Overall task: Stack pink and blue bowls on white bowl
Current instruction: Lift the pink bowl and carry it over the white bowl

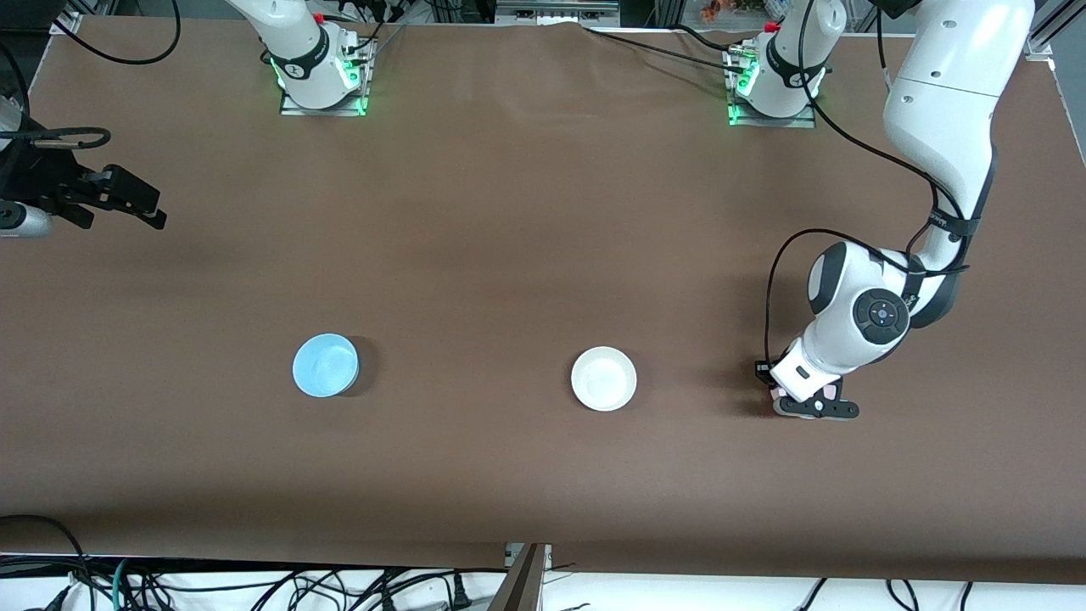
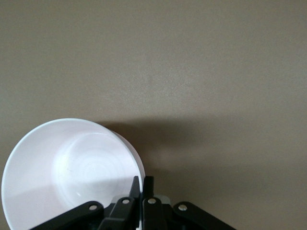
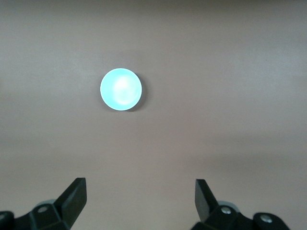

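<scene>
Three small round bowls of equal size are in play. Only a sliver of the pink bowl [image 1: 779,393] shows in the front view, at the lower right of the frame, under the left gripper [image 1: 814,407]. In the left wrist view this bowl [image 2: 72,167] fills the lower left — pale, glossy, tilted so its hollow faces the camera — and the gripper's [image 2: 142,184] jaws are pinched together on its rim at the bottom centre.

At the front view's centre, slightly low, sits the white bowl [image 1: 603,378], upright and well apart from the gripper. Left of it, at lower centre-left, the sky-blue bowl [image 1: 325,365] stands alone; the right wrist view shows it [image 3: 121,89] in the upper middle, well clear of that gripper's jaws.

At the left edge the right gripper [image 1: 127,201] waits — its jaws [image 3: 141,199] wide apart, holding nothing.
</scene>
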Tool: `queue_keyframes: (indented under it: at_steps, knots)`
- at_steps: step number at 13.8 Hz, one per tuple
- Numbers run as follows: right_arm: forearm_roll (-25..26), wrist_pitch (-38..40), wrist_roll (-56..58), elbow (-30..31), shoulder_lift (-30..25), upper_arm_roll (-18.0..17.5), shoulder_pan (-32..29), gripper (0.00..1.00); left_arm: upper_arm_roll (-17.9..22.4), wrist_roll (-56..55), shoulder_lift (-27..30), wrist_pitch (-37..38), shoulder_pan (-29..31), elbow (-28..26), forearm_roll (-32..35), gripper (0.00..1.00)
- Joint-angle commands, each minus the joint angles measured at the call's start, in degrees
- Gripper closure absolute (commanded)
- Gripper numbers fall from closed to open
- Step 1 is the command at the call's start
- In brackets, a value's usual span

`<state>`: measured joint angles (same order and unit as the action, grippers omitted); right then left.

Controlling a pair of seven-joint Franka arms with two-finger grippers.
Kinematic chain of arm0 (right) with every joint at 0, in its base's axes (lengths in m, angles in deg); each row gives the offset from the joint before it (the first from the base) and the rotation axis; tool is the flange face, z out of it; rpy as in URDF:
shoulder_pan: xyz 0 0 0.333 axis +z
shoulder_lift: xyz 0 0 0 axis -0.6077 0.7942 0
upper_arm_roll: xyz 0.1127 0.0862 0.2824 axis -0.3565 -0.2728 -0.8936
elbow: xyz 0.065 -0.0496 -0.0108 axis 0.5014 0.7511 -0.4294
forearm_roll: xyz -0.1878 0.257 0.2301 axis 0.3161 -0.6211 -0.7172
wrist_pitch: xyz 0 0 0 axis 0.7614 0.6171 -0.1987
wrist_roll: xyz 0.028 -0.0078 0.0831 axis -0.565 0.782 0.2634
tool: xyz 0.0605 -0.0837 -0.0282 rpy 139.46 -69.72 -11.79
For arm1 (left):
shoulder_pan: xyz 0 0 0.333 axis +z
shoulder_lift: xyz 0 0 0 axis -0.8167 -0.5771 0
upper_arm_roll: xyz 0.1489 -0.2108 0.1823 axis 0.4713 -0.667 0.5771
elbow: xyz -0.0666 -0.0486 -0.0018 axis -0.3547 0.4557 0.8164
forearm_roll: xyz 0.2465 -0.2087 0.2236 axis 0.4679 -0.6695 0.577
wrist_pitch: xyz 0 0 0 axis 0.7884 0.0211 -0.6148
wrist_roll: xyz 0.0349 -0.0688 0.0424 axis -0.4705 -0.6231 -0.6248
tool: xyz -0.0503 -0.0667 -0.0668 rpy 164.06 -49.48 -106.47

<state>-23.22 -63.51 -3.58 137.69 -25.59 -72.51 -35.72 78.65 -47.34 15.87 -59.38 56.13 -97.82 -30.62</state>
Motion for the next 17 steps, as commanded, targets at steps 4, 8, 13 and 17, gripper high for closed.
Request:
queue_keyframes:
  at_steps: [4,8,13,17]
  knots:
    - [-0.79,0.38,0.38,-1.04,0.41,0.00,-0.39,0.00,-0.55,-0.36,0.39,-0.21,-0.32,1.82,1.08,1.00]
    - [-0.79,0.56,0.38,-1.04,0.41,0.00,-0.83,0.00,-0.55,-3.08,0.83,2.67,-1.90,4.45,0.99,1.00]
    - [-0.79,1.00,0.47,-1.04,0.32,0.18,-1.27,0.00,-0.64,-6.76,1.62,9.63,-4.18,8.59,0.55,1.00]
    - [-0.79,1.09,0.47,-0.96,0.24,1.67,-1.27,0.00,-0.55,-14.05,1.62,14.55,-7.70,12.63,0.90,1.00]
